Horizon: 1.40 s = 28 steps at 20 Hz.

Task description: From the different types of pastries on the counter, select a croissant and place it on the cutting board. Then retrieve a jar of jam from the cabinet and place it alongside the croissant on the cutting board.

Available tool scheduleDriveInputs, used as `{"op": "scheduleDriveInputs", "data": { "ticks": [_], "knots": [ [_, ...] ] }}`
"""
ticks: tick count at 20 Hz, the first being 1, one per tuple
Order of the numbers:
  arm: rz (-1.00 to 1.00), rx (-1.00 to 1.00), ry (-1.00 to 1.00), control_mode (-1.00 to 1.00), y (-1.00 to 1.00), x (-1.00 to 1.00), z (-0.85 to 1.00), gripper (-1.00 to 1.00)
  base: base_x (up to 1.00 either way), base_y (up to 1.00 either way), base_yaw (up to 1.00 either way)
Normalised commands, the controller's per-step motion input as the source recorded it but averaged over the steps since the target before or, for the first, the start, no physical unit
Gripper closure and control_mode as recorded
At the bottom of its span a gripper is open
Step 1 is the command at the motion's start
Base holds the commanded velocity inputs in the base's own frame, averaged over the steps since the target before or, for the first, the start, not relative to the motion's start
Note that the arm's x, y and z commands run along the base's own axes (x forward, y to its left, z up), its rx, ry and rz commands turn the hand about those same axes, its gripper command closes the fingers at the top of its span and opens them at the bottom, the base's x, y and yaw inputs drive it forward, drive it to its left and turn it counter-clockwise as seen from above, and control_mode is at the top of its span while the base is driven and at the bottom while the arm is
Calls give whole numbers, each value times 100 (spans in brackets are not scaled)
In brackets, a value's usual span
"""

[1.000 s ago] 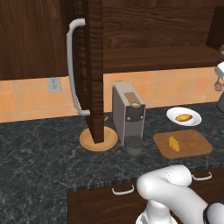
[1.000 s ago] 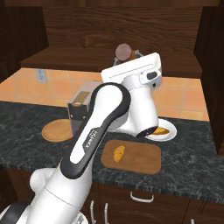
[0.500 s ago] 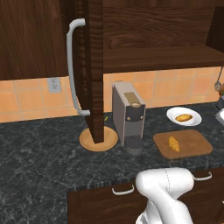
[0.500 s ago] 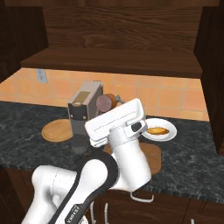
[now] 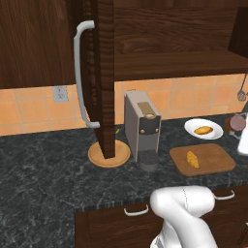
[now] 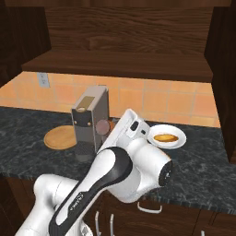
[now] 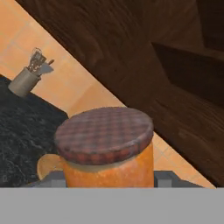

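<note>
Gripping the small orange-brown jam jar with its checked reddish lid [image 7: 105, 151] between its closed fingers, the two-finger gripper [image 7: 105, 177] risks knocking the golden ridged croissant [image 5: 192, 158] off the brown wooden cutting board [image 5: 213, 162], lower right of the left base view, if lowered carelessly.

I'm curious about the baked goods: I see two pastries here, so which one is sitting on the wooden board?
The croissant: the small, long, ridged yellow piece lying on the brown cutting board. The other pastry, a rounder orange oval, sits on the white plate behind the board.

Arm folded low, elbow bulging at 6 o'clock; gripper [image 7: 109, 178] fingers clamped on jar of jam [image 7: 107, 148].
</note>
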Motion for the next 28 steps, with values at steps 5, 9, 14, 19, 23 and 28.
{"op": "scheduleDriveInputs", "data": {
  "ticks": [5, 9, 14, 19, 23, 28],
  "knots": [
    [-27, 0, 11, -100, -51, 6, -90, 100, 0, 0, 0],
    [-49, 24, 4, -100, -10, 0, -38, 100, 0, 0, 0],
    [-34, 3, 23, -100, -1, 25, -43, 100, 0, 0, 0],
    [-11, 2, 22, -100, -21, 72, -96, 100, 0, 0, 0],
    [1, 2, 6, -100, -1, 29, -12, 100, 0, 0, 0],
    [4, 0, 3, -100, -43, 65, -70, 100, 0, 0, 0]
  ]
}}
